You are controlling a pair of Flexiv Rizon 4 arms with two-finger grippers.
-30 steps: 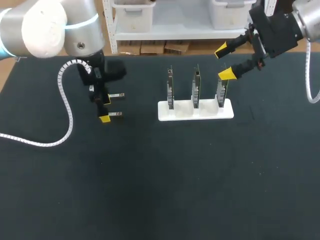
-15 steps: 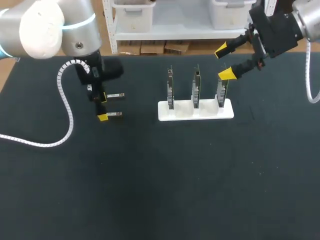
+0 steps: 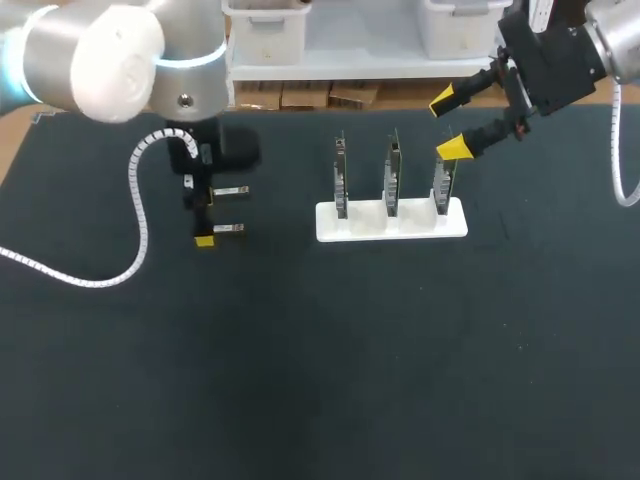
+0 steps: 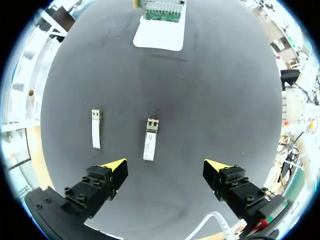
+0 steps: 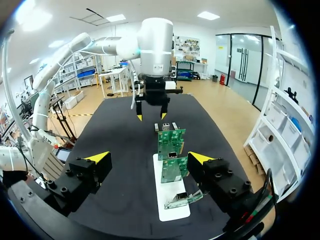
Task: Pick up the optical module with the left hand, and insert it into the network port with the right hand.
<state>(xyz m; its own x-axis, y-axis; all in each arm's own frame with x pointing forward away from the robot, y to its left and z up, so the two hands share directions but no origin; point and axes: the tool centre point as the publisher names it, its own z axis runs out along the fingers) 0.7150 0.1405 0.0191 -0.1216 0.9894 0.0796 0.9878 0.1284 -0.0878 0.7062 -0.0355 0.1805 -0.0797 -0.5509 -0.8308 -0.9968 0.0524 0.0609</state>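
Over the dark counter [image 4: 210,100], left gripper [image 4: 167,165] holds released jaws above a slim silver optical module [image 4: 150,139] for grasping; right gripper [image 3: 450,124] waits likewise released.

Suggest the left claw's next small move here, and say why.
Probably lower the left claw straight down. It hangs open above the table, and one optical module lies ungrasped just ahead, roughly centred on its gap. The second module lies off to the side.

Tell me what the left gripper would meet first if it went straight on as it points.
Probably the optical module lying flat on the table, ahead of the open left gripper and roughly between its fingers; depth is hard to judge.
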